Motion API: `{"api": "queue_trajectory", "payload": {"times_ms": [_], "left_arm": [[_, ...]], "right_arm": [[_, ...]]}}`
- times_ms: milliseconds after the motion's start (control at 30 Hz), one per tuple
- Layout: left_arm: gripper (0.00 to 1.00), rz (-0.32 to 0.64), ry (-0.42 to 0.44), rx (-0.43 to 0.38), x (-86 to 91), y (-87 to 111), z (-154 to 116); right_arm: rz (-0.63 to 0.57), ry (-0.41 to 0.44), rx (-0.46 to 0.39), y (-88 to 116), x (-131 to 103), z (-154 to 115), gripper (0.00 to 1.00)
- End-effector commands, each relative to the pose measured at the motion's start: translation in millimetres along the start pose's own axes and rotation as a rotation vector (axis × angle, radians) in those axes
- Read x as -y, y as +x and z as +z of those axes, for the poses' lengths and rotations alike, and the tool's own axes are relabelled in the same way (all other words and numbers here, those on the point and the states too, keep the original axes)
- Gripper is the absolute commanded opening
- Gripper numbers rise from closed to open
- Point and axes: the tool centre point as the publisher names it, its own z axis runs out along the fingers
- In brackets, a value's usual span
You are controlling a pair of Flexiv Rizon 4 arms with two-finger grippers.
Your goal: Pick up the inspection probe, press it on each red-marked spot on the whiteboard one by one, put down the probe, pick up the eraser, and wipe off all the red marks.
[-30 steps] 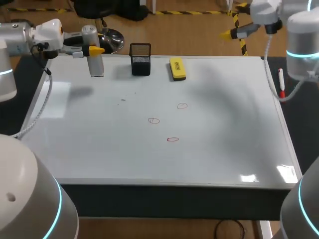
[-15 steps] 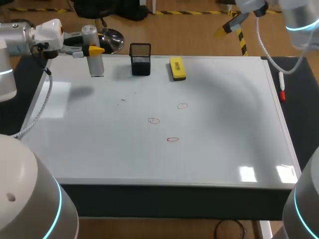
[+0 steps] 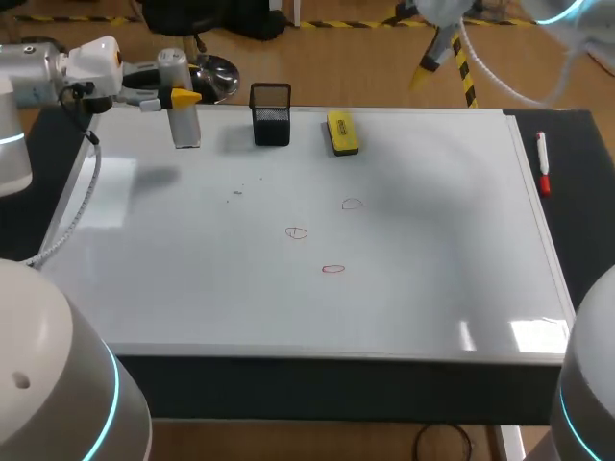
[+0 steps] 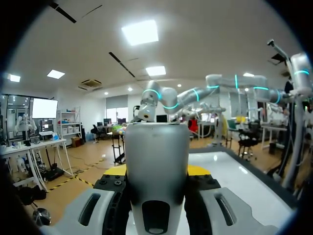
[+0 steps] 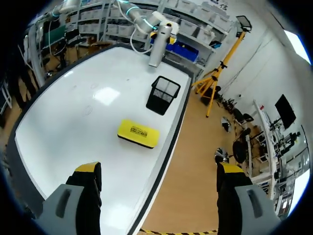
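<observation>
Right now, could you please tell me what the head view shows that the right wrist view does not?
Only the head view shows the red marker pen beside the whiteboard. The right wrist view shows the right claw spread open, holding nothing. Both show the yellow eraser, the black mesh holder and the inspection probe in the left claw.

Whiteboard (image 3: pixel 432 288) flat on dark table (image 3: pixel 581 221). Yellow eraser (image 5: pixel 138 133) on board ahead of right gripper (image 5: pixel 159 169); black mesh cup (image 5: pixel 163 94) beyond eraser; three red marks (image 3: pixel 332 269) mid-board; red marker (image 3: pixel 543 165) on table strip beside board edge.
</observation>
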Motion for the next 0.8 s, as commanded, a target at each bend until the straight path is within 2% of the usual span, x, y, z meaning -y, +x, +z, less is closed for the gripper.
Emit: {"api": "queue_trajectory", "payload": {"times_ms": [33, 333, 533, 800], "left_arm": [[0.0, 0.001, -0.001, 0.001, 1.1, 0.4, 0.2], [0.0, 0.001, -0.001, 0.001, 1.1, 0.4, 0.2], [0.0, 0.001, -0.001, 0.001, 1.1, 0.4, 0.2], [0.0, 0.001, -0.001, 0.001, 1.1, 0.4, 0.2]], "right_arm": [[-0.131, 0.157, -0.392, -3.2, -4.3, 8.4, 1.0], [-0.293, 0.28, -0.421, 6.8, -3.1, 24.8, 1.0], [-0.374, 0.328, -0.437, 14.4, -5.8, 33.9, 1.0], [-0.504, 0.406, -0.4, 17.5, -4.6, 45.8, 1.0]]}}
